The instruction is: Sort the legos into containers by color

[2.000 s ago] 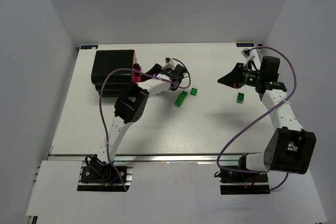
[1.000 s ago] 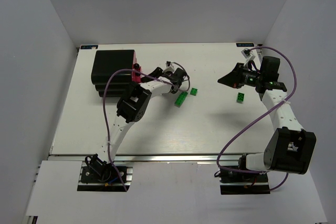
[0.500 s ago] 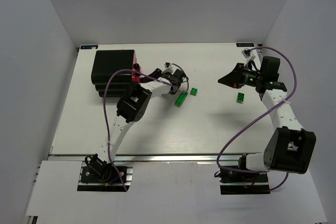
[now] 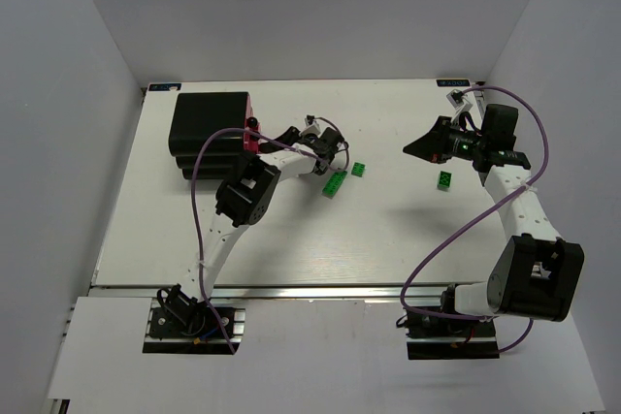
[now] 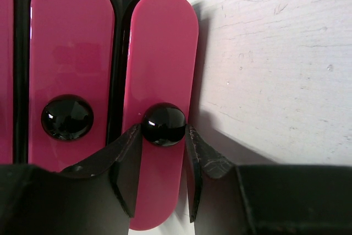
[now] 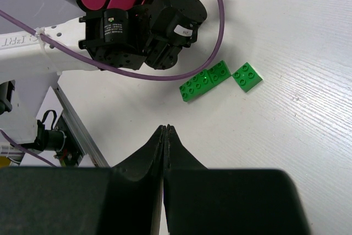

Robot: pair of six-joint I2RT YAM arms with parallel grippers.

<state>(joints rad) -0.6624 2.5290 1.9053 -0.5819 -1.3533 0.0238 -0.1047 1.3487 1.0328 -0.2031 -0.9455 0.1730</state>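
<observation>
The black cabinet [image 4: 209, 123] stands at the back left, its pink drawers facing right. In the left wrist view the drawer nearest the table top [image 5: 159, 53] has a round black knob [image 5: 164, 125]. My left gripper [image 5: 163, 130] [image 4: 264, 135] is shut on that knob, a fingertip touching each side. A second pink drawer [image 5: 71, 53] lies beside it. A longer green lego [image 4: 335, 182] [image 6: 204, 81] and a small green one [image 4: 359, 170] [image 6: 247, 76] lie mid-table. Another green lego [image 4: 444, 179] lies below my right gripper [image 4: 408, 150] [image 6: 165, 127], which is shut and empty.
White walls close the table in at the back and both sides. A purple cable loops off each arm, the left one [image 6: 214, 31] hanging near the green legos. The left arm's elbow [image 4: 245, 193] stands in front of the cabinet.
My left gripper has sunk slightly toward the table and its jaws have narrowed onto the knob. The right arm and the legos have not moved.
</observation>
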